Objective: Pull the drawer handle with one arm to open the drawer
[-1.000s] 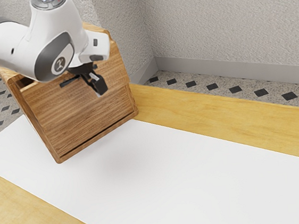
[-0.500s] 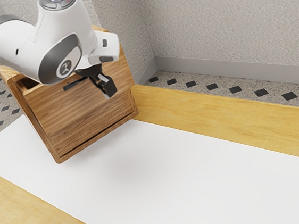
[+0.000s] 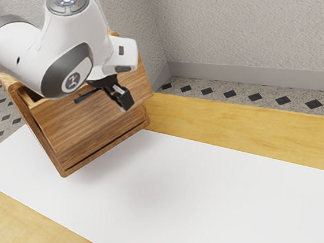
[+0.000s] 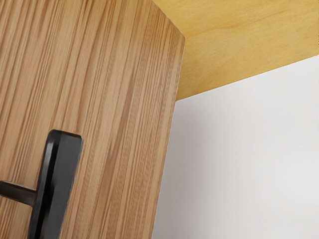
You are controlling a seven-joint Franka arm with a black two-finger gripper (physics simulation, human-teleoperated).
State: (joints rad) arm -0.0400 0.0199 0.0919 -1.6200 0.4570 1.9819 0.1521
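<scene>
The drawer is the upper part of a small wooden cabinet that stands at the far corner of the desk, near the exterior view's upper left. The cabinet rests partly on a white mat and is turned at an angle to the mat's edge. The drawer's front is mid-brown wood with a strong streaked grain running along its length. It sits slightly forward of the cabinet's lower front, and a dark strip of its open top shows at the end toward the exterior view's left.

The drawer handle is a slim black bar held off the front. In the wrist view it appears as a matt black bar with squared, slightly bevelled ends, carried on a thin black post, against the paler striped grain of the drawer front. The mat and the yellow desk lie beyond the drawer's edge.

The white arm reaches over the cabinet's top. The black end effector is clamped on the handle's end toward the exterior view's right, its fingers pointing down across the drawer front.
</scene>
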